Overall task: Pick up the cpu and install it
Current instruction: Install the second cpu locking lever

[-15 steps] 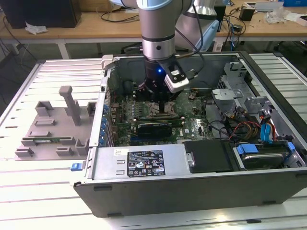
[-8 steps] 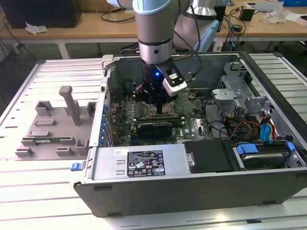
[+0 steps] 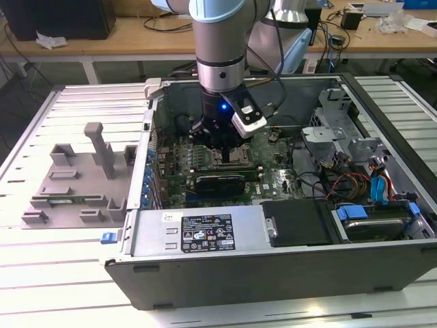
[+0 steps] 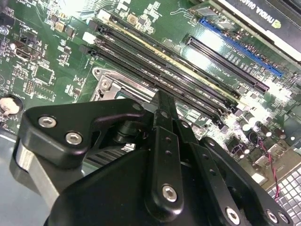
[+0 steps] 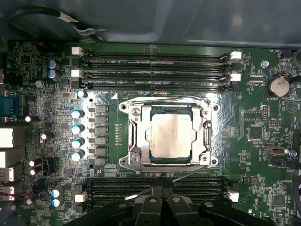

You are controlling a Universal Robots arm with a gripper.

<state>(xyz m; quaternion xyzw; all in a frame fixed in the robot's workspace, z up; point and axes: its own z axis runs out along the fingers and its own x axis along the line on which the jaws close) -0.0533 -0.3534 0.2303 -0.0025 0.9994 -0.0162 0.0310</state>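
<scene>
One cpu (image 5: pixel 170 136) sits seated in socket (image 5: pixel 131 160), so pincer (image 5: pixel 162 203) hovers at its 6 o'clock, clenched, empty.

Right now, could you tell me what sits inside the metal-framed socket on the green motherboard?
The small flat square cpu with its shiny silver top lies inside the metal socket frame. Its underside and the contacts beneath are covered.
</scene>
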